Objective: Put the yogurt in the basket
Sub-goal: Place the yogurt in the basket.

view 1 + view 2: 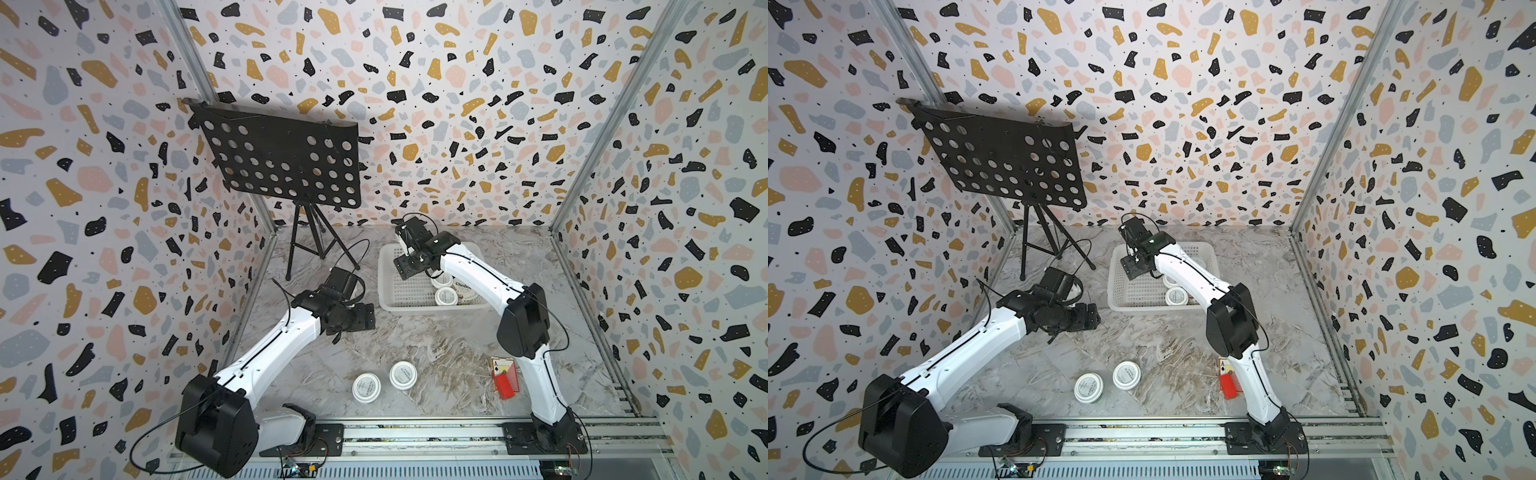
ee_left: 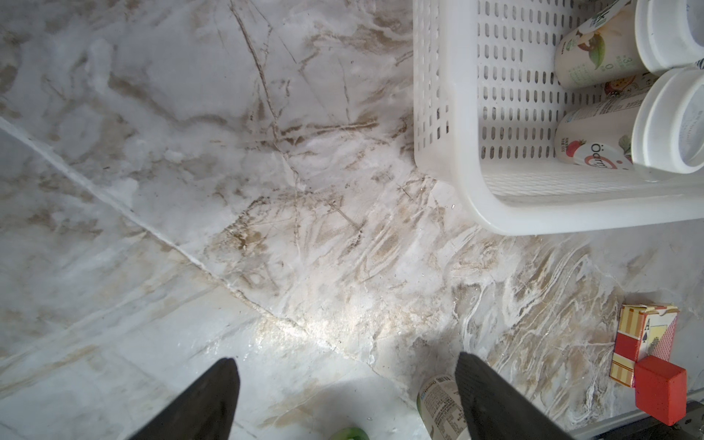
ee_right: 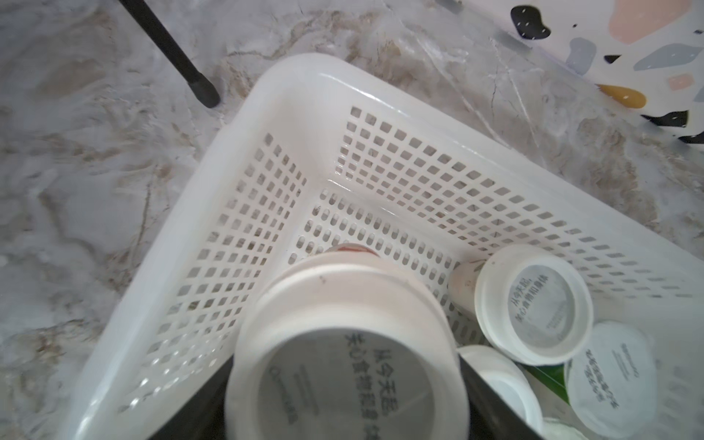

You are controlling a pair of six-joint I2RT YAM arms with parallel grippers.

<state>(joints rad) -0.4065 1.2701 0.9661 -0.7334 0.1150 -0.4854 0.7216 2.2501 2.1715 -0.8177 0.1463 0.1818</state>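
Right wrist view | right claw [image 3: 341,381] clamped on round white yogurt cup [image 3: 335,312], lid facing camera, above holey plastic basket [image 3: 304,72] | left claw [image 2: 344,360] apart

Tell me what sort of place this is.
Probably a robot test booth: terrazzo-print wall panels enclose a marble-look tabletop, and the left arm and right arm are mounted on a metal rail.

One yogurt cup [image 3: 343,362] hangs over the white basket [image 3: 304,76]; two cups [image 1: 366,387] stand outside.
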